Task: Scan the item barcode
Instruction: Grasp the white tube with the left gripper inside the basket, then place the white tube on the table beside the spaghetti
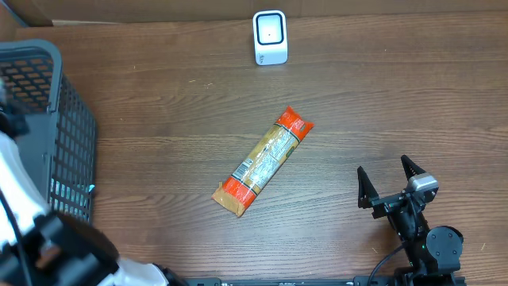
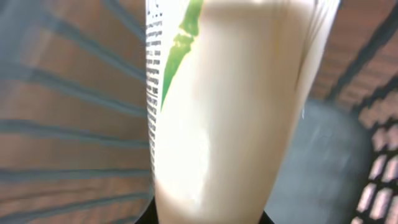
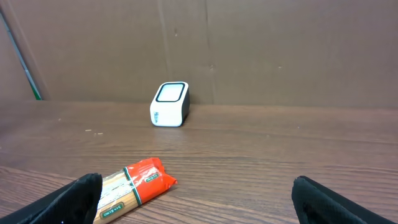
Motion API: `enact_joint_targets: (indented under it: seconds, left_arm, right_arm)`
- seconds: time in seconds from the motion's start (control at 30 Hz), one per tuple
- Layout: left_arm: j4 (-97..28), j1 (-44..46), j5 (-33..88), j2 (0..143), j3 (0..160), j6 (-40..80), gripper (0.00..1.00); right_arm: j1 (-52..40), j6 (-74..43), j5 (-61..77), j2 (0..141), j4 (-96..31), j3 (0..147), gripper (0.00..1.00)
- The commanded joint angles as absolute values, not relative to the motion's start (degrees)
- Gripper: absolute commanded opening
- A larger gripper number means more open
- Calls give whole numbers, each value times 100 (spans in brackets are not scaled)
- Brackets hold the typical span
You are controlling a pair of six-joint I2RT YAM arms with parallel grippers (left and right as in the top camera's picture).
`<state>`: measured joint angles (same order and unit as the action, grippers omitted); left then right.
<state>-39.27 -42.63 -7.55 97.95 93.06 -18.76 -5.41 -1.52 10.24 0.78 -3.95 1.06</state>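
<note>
Left gripper [image 2: 208, 219] closed, seemingly clamping a cream package [image 2: 217, 112] above basket [image 1: 48, 119] | right gripper [image 1: 383, 168] wide open, empty | pasta packet [image 1: 263, 161] flat on table [image 1: 397, 95], scanner [image 1: 270, 36] well apart

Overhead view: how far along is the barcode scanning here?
Done: nothing provable; a pasta packet lies on the table, scan unknown. In hand: left claw shut on a cream tube above the basket. Left: lift it to the scanner. Right claw stands open.
</note>
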Motion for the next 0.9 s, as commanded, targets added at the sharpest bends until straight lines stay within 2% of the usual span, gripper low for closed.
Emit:
enact_joint_targets:
  seconds: [0.0, 0.13, 0.37, 0.43, 0.63, 0.87]
  left_arm:
    - [-3837, -4298, -742, 9002, 9542, -1295, 4]
    - [-3833, -4298, -165, 8298, 9542, -862, 4]
    - [-4471, -3951, 2646, 7435, 9542, 329, 4]
    - [-4805, -3704, 3028, 7376, 9542, 351, 4]
    - [-5767, -2386, 2482, 7465, 9308, 301, 4]
    - [-5522, -698, 751, 7489, 7955, 462, 4]
  right_arm:
    - [-589, -174, 993, 19, -362, 45, 100]
    - [-589, -174, 991, 19, -362, 45, 100]
    - [-589, -174, 991, 19, -362, 45, 100]
    - [-589, -174, 991, 19, -362, 45, 100]
    - [-589, -174, 991, 19, -362, 45, 100]
    - [-589, -174, 991, 19, -362, 45, 100]
